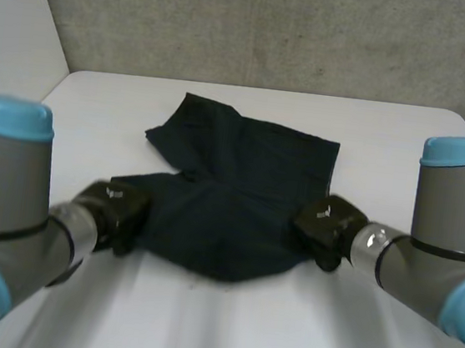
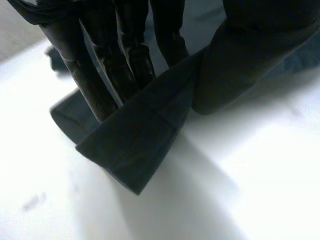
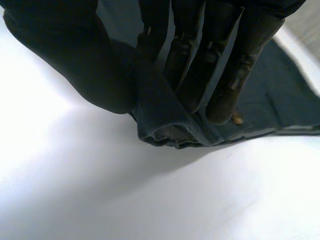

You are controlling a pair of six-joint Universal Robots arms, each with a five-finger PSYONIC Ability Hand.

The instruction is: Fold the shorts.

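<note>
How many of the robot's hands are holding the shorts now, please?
2: the left hand pinches the shorts' near left edge; the right hand pinches their near right edge.

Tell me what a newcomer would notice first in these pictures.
The dark shorts lie rumpled in the middle of the white table, the one dark mass on it. The left robot hand grips their near left edge and the right robot hand their near right edge. Each has a fold of cloth pinched between thumb and fingers.
</note>
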